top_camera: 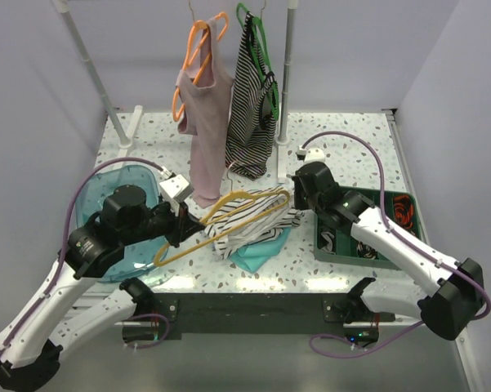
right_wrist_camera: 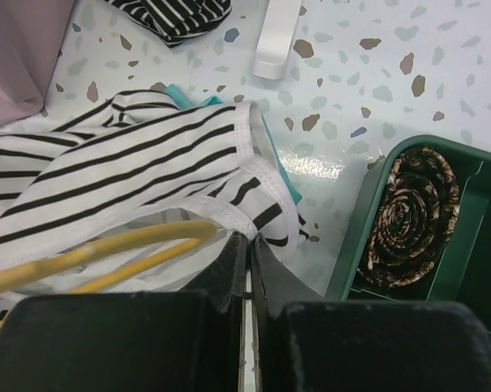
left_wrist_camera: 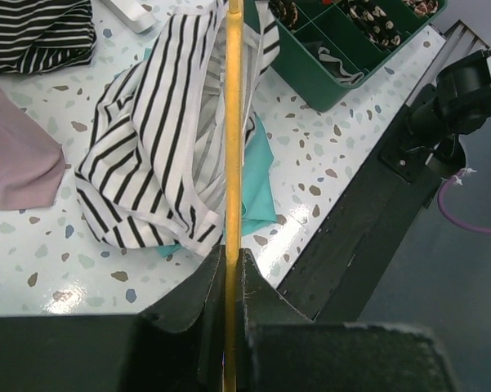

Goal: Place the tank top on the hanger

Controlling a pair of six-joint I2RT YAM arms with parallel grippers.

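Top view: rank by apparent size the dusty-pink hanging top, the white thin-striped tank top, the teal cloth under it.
1. Dusty-pink hanging top and white thin-striped tank top: look alike, unranked.
2. Teal cloth, mostly covered.

No legible txt or labels

**Materials and surface finishes on the bench**

The tank top (left_wrist_camera: 147, 155) is soft, matt cloth with a stitched hem band. The hanger (left_wrist_camera: 233, 122) is smooth yellow plastic with a slight sheen. The table (left_wrist_camera: 343, 155) has a speckled, terrazzo-look surface, smooth and glossy, with glare at its near edge. The teal cloth (left_wrist_camera: 257, 188) and pink top (left_wrist_camera: 16, 155) are matt fabric. The green tray (right_wrist_camera: 368, 220), right, is smooth plastic. The blue tub (top_camera: 94, 208), left, is clear glossy plastic. The right gripper (right_wrist_camera: 250, 245) is matt black and finely grained.
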